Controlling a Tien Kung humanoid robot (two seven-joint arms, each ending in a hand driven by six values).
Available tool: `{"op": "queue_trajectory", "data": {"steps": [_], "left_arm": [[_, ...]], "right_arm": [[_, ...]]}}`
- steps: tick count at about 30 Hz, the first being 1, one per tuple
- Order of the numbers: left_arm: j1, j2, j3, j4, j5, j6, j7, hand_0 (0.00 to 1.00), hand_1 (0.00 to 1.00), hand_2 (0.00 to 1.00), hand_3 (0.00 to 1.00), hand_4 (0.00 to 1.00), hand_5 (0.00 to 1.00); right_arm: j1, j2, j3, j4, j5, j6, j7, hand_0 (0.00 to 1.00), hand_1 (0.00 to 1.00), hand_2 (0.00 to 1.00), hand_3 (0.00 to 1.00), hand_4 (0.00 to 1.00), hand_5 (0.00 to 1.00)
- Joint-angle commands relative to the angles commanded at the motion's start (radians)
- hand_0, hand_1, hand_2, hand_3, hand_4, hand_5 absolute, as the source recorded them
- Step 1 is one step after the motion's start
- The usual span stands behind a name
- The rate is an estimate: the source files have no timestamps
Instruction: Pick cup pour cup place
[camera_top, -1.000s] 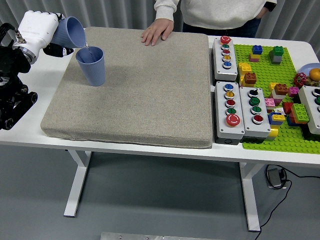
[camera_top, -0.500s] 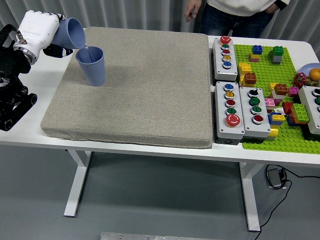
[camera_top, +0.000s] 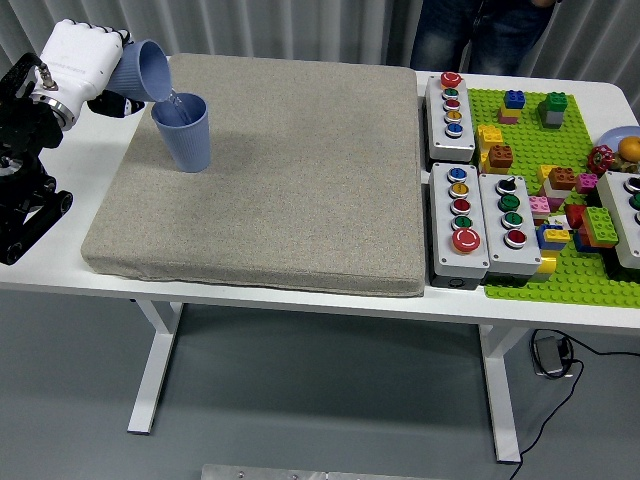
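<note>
- Since half a second earlier the person at twelve o'clock (camera_top: 480, 25) had stepped back from the far edge, only dark trousers showing; the left hand (camera_top: 82, 58) had tipped its cup slightly steeper.
- The white five-fingered left hand was clenched around a tilted blue plastic cup (camera_top: 140, 70) at ten o'clock, mouth angled down over the rim of a second, upright blue plastic cup (camera_top: 183, 132), a thin stream apparently running between them.
- The upright cup stood on the grey fabric mat (camera_top: 290, 180), near its ten o'clock corner.
- Both cups looked light, thin-walled and finely ribbed; I judged a mid-wall grasp safest, since squeezing near the rim might deform them.
- The right hand was out of view.
- At three o'clock, well apart, sat grey button boxes (camera_top: 452, 103) and a green brick baseplate (camera_top: 545, 180); nothing crowded the cups.
</note>
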Motion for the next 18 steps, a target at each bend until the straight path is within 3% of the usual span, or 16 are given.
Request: {"op": "queue_trajectory", "data": {"steps": [18], "left_arm": [[-0.030,0.011,0.048,-0.003,0.039,0.025,0.020,0.479,0.507,0.503,0.531,0.713,0.102]], "right_arm": [[0.005,-0.001,-0.002,0.002,0.004,-0.002,-0.002,0.675,0.604,0.585,0.592,0.002,0.131]]}}
